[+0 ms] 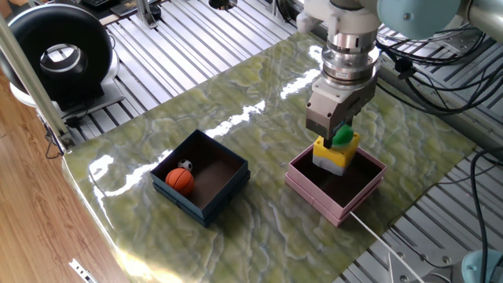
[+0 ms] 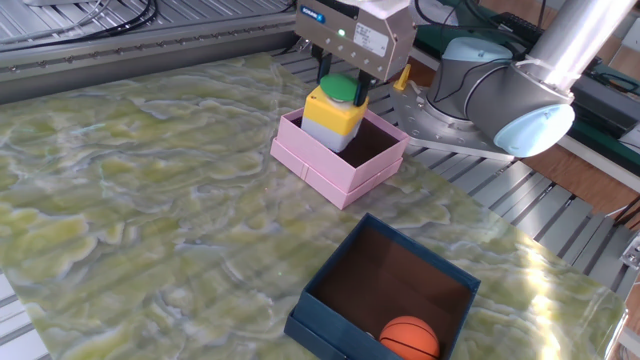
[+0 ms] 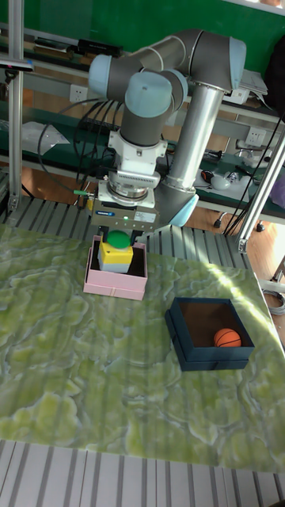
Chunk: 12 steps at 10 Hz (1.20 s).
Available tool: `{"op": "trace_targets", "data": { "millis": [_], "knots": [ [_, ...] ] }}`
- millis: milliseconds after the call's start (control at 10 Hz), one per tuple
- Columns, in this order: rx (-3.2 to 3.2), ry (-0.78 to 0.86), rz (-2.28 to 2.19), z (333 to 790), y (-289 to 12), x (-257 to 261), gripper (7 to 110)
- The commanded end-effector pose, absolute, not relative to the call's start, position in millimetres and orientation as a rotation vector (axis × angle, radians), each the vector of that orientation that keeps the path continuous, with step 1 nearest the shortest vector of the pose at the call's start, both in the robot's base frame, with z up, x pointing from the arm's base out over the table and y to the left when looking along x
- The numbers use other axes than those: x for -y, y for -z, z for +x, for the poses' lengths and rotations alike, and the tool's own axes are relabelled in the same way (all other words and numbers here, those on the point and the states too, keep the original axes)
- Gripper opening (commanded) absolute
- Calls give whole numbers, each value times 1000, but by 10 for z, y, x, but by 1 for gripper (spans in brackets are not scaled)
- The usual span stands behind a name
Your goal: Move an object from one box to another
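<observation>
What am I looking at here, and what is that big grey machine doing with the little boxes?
It is a grey robot arm with a two-finger gripper at its tip. Three fixed cameras show one moment: two from opposite sides of the table, one tall view from the front. On the green marbled table mat stand a square pale pink box and a square dark navy-blue box, which holds a small orange basketball. The gripper is clamped on a yellow and white block with a green knob, holding it partly down inside the pink box.

We see the yellow and white block with a green button (image 1: 336, 151) partly down in the square pale pink box (image 1: 314, 189). The small orange ball (image 1: 179, 179) sits in the square dark navy-blue box (image 1: 218, 200), well apart from it.
</observation>
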<state>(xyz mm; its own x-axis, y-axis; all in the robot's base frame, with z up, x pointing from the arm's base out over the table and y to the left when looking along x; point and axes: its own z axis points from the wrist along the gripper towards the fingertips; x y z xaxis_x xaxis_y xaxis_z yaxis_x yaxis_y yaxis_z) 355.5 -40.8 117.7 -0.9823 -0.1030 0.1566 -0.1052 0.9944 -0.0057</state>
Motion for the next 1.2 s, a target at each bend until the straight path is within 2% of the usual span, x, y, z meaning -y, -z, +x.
{"op": "trace_targets", "data": {
  "millis": [0,500,600,1100],
  "knots": [
    [2999,-15,205,3627,-1091,422,7],
    [3011,21,201,3624,-1048,377,7],
    [3010,7,210,3622,-1035,401,22],
    [3017,-23,271,3645,-991,468,22]
  ]
}}
